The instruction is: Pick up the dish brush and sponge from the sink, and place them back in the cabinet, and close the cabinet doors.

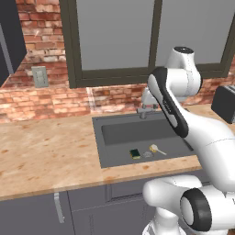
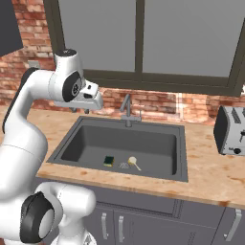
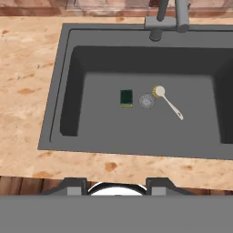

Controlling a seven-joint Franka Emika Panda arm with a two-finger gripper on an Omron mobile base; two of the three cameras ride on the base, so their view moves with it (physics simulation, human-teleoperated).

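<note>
Sponge and dish brush lie on the sink floor, at twelve o'clock beyond the fingers, which are parted and empty; the brush's handle runs toward four o'clock.

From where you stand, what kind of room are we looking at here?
A home kitchen, by the look of it. There is a dark sink with a faucet set into a speckled stone counter, a toaster at one end, and a brick wall with a window above.
</note>
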